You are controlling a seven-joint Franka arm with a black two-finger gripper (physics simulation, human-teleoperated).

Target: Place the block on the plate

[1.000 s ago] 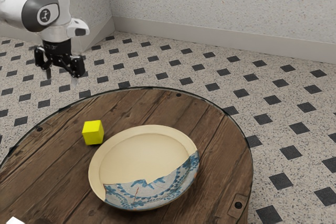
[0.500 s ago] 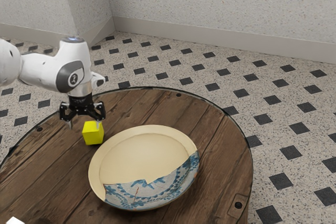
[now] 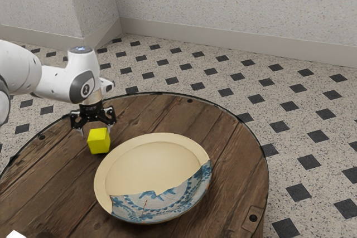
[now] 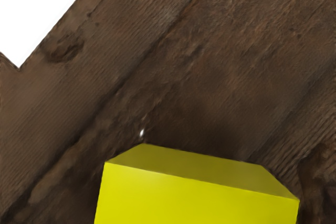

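Hovering over yellow block point(image 3: 99, 144) beside plate point(image 3: 150, 165): claw point(image 3: 96, 132), spread; arm emblem point(image 3: 85, 90) illegible.

Yellow block point(image 3: 99, 142) flat on table point(image 3: 234, 193), near cream-and-blue plate point(image 3: 153, 165)

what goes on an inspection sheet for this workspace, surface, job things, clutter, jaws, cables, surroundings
Surface: round wooden table with a plank top and a dark rim; a few dark spots near its edge.
Job's things: yellow block on the wood beside the plate, not on it; the plate is cream with a blue-patterned part along a jagged line.
Clutter: part of a white thing at the exterior view's lower left corner; too little shows to name it.
Gripper: jaws open, low at the block, not shut on it.
Cables: nothing seen.
Surroundings: speckled floor with dark squares; pale wall with a skirting board.
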